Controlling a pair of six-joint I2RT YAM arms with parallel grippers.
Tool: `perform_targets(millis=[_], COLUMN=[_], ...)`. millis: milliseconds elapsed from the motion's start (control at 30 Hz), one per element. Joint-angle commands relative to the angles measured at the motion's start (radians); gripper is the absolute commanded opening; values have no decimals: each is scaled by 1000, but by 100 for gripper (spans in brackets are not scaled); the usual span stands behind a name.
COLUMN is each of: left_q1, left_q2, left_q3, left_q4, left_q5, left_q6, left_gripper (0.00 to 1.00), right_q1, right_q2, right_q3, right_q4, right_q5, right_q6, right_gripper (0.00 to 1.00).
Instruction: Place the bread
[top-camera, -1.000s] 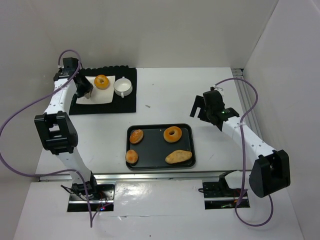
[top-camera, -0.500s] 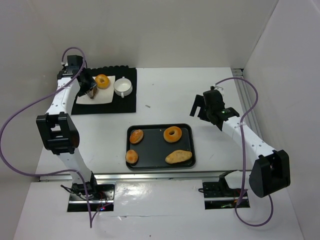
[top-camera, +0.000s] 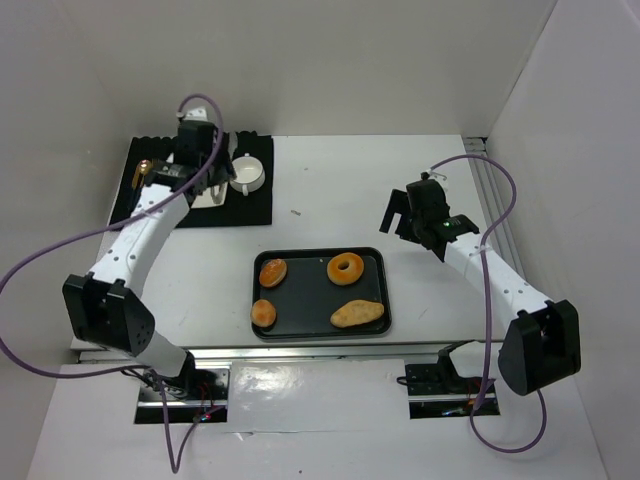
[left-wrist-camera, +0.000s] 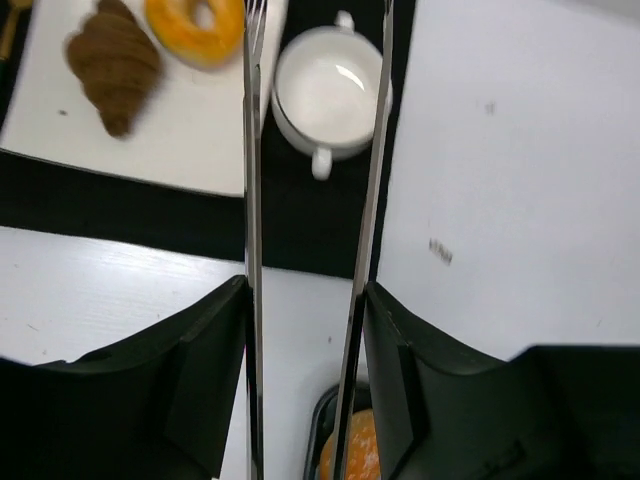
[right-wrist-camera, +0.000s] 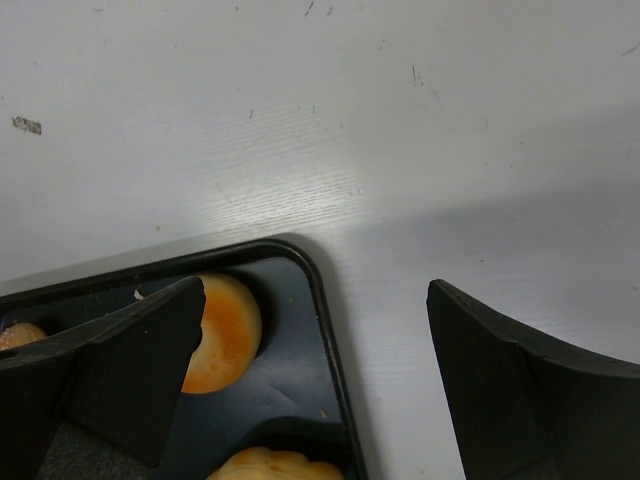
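A brown croissant (left-wrist-camera: 112, 60) and an orange donut (left-wrist-camera: 195, 18) lie on a white plate (left-wrist-camera: 150, 140) on a black mat (top-camera: 250, 205). My left gripper (top-camera: 210, 180) hangs high over the plate and hides most of it in the top view. In its wrist view the left gripper (left-wrist-camera: 305, 300) carries two long metal tong blades (left-wrist-camera: 250, 150), apart, with nothing between them. A black tray (top-camera: 320, 252) holds a donut (top-camera: 346, 268), two round buns (top-camera: 273, 272) and a long bread (top-camera: 358, 314). My right gripper (top-camera: 400, 215) is open and empty, and in its wrist view the right gripper (right-wrist-camera: 312, 300) hangs over the tray's corner (right-wrist-camera: 325, 320).
A white cup (top-camera: 245, 173) stands on the mat right of the plate, between the blades in the left wrist view (left-wrist-camera: 330, 90). A small gold object (top-camera: 145, 166) lies at the mat's left edge. White walls close in the table at the back and right.
My left arm has lifted and swung right from the plate's left side to above the plate. The croissant it carried now lies on the plate. The right arm has not moved.
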Motion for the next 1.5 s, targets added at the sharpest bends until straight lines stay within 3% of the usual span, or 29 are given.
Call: perform_targets(millis=[0,133,200,467,800,867,1033,1200,1300,1467], left_q1=[-38,-100,-129,-239,-249,-258,-267,-276,-296,-350], left_q2=[-32,5,63,500,854,864,784,608,448,191], left_q3=[-114,-157,-119,272,617,628,607,598,486,120], left_q4=[136,190,199,153,58,46,46,11,0,43], left_q5=[12,143,145,24,88,111,150,160,183,265], left_q6=[98,121,110,64,90,101,111,130,115,73], left_gripper=[60,60,60,60,77,78,95,96,96,96], right_q1=[4,4,4,4,4,4,4,4,4,4], right_q2=[-36,-36,-36,-54,-68,-59,-59,-48,-36,-26], right_q3=[16,16,6,6,-3,-3,-3,8,17,17], right_q4=[38,38,47,27,9,0,0,-10,-20,-20], right_q5=[14,14,14,42,62,74,83,95,106,117], right_q6=[5,5,5,5,14,14,14,34,34,34], right_gripper=[99,99,99,99,99,99,99,99,99,99])
